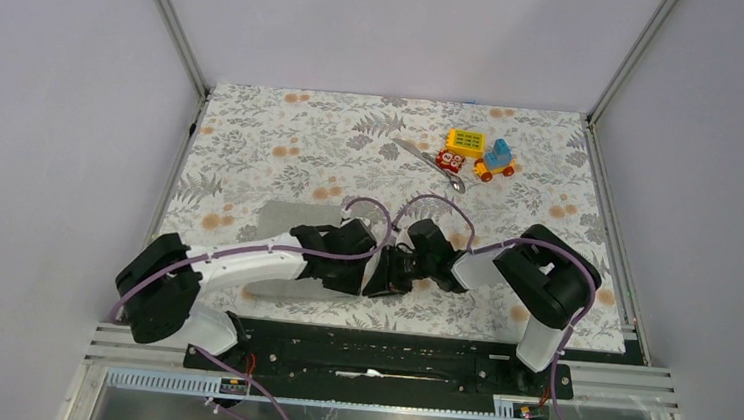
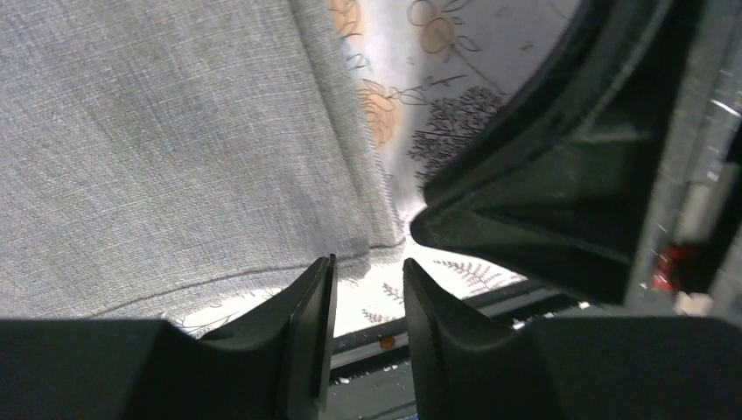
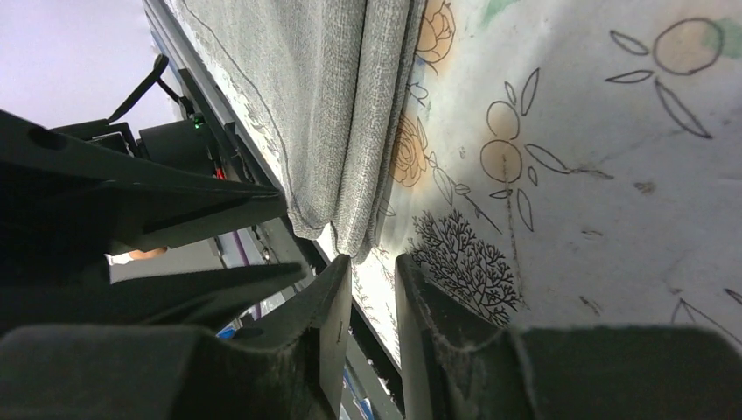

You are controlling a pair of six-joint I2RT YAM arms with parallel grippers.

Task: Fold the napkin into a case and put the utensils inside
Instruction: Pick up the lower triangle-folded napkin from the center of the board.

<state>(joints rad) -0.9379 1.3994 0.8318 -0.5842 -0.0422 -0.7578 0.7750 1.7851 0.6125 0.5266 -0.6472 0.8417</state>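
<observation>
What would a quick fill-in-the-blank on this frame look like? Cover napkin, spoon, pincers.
1. The grey napkin lies on the ____ tablecloth.
2. The spoon lies toward the table's far ____ side, by the toy blocks.
3. The left pincer and right pincer, both at the napkin's near corner, stand ____ and grip nothing.
Missing words: floral; right; open.

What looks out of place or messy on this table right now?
Nothing is spilled or broken. Two oddities: colourful toy blocks sit right beside the utensils at the far side of the tablecloth, and the napkin has one edge bunched into a loose double fold, not flat.
</observation>
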